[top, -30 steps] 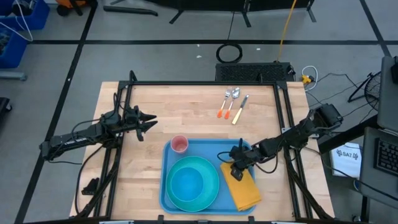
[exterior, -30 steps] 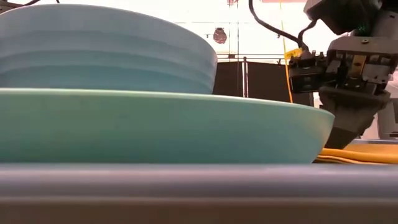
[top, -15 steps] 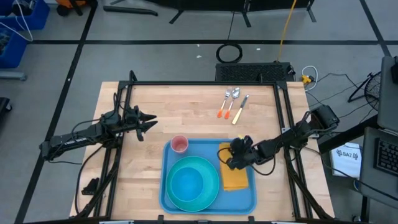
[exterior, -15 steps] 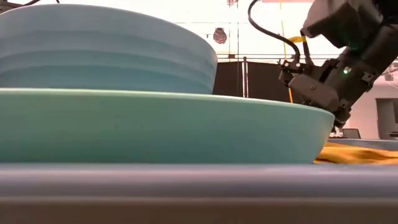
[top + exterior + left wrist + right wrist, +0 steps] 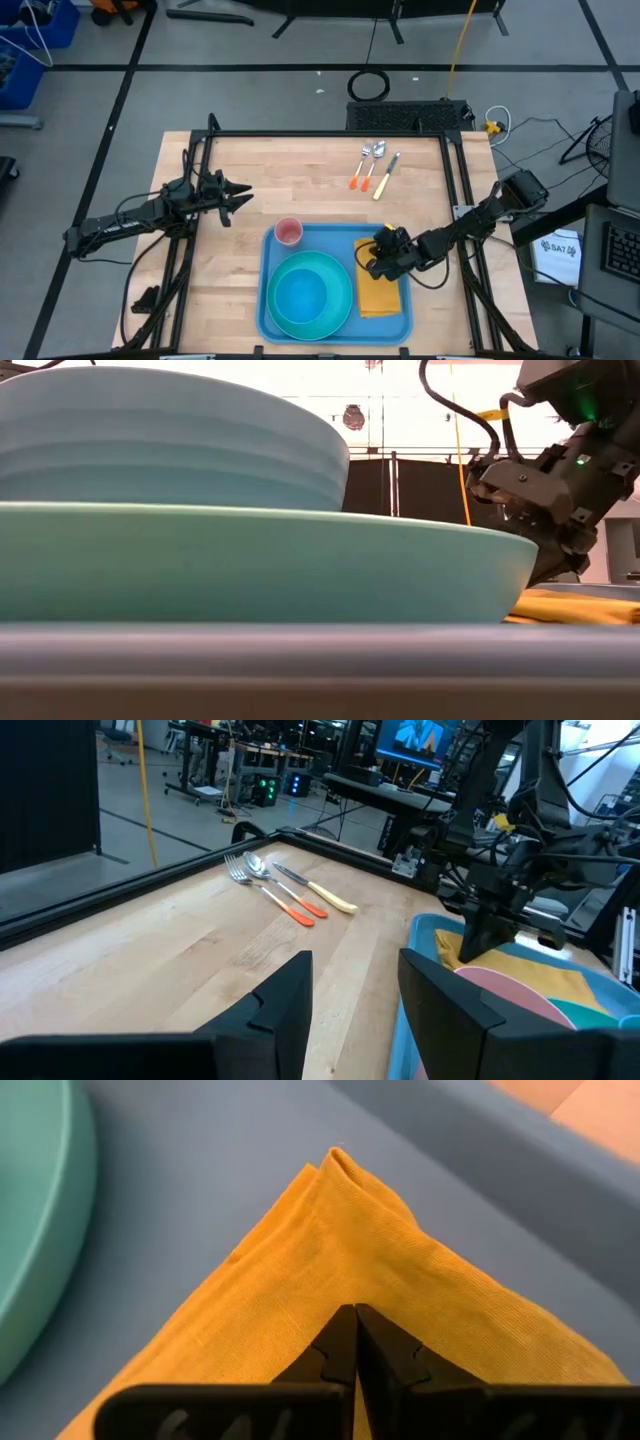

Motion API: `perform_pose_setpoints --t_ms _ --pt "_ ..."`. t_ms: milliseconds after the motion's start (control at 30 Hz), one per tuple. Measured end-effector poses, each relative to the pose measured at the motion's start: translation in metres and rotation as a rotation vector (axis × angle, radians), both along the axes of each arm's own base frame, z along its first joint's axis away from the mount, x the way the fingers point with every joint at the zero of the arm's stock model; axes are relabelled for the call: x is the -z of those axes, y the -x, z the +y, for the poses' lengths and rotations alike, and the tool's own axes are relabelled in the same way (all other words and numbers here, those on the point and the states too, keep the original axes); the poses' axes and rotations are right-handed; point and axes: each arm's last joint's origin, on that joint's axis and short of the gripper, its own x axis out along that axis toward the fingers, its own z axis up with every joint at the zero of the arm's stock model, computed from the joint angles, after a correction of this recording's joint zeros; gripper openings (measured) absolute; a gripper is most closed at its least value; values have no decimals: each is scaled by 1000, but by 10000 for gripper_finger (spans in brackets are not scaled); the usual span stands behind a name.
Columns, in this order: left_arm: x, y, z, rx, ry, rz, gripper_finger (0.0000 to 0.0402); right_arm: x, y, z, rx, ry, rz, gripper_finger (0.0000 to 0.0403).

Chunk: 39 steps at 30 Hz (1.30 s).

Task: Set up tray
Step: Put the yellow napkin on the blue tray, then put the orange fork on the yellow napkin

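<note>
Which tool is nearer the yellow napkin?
Right. The right tool is on the yellow napkin in the tray; the left tool hovers over bare table, apart.

Robotics lab, framed wooden table [image 5: 300, 190] on taped concrete floor, monitors [image 5: 415, 735] and equipment racks beyond, cables at 2 o'clock

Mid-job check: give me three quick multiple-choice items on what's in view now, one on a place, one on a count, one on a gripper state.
1. Where does the yellow napkin lie?
A. In the tray, beside the plate
B. On bare wood by the cutlery
C. Under the cup

2. How many utensils lie on the table beyond the tray?
A. One
B. Three
C. Five

3. The right gripper's fingers are:
A. Wide open
B. Shut, tips on the napkin
C. Out of view

A: the napkin lies inside the tray, right of the plate.
B: fork, spoon and knife.
B: the right gripper shows fingers together.
</note>
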Motion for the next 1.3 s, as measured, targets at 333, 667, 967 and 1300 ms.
perform_pose_setpoints --t_ms 333,667,967,1300 --pt "0 0 0 0 0 0 152 -11 -3 4 -100 14 -65 0" --pt "0 0 0 0 0 0 152 -96 6 -7 -406 249 -399 0" --pt "0 0 0 0 0 1 152 -157 38 -68 -243 668 -453 0" --pt "0 0 0 0 0 1 152 -166 38 -192 6 638 -278 17"
